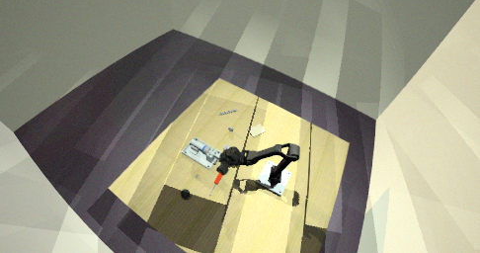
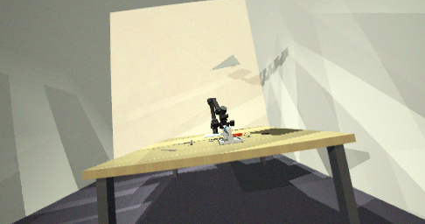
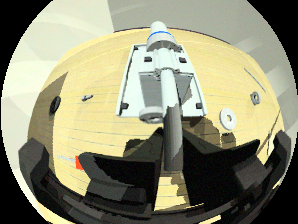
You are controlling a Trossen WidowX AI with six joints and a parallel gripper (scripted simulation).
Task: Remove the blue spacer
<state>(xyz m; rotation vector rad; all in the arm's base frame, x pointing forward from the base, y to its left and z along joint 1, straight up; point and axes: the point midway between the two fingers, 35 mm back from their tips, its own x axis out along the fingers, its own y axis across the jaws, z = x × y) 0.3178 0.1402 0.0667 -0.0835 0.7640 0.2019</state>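
Observation:
My gripper (image 3: 168, 131) (image 1: 219, 160) is shut on the near end of the pale grey shaft (image 3: 170, 92). The shaft runs straight from my fingers into the white housing assembly (image 3: 165, 59), which stands on a white base plate (image 3: 121, 102) (image 1: 189, 153). A thin blue band, apparently the blue spacer (image 3: 160, 34) (image 1: 204, 148), shows around the far part of the assembly; the fit against the block is too small to tell. A pale ring (image 3: 151, 115) is at the plate's near edge, left of the shaft. A flat pale washer (image 3: 228, 119) lies on the table to the right.
A dark ring (image 3: 55, 105) (image 1: 183, 194) and a small bolt-like part (image 3: 87, 97) lie to the left. A red-handled tool (image 3: 79, 162) (image 1: 218, 179) lies close beside my gripper. A small nut-like part (image 3: 255, 97) and a pale square (image 1: 257, 129) lie on the other side.

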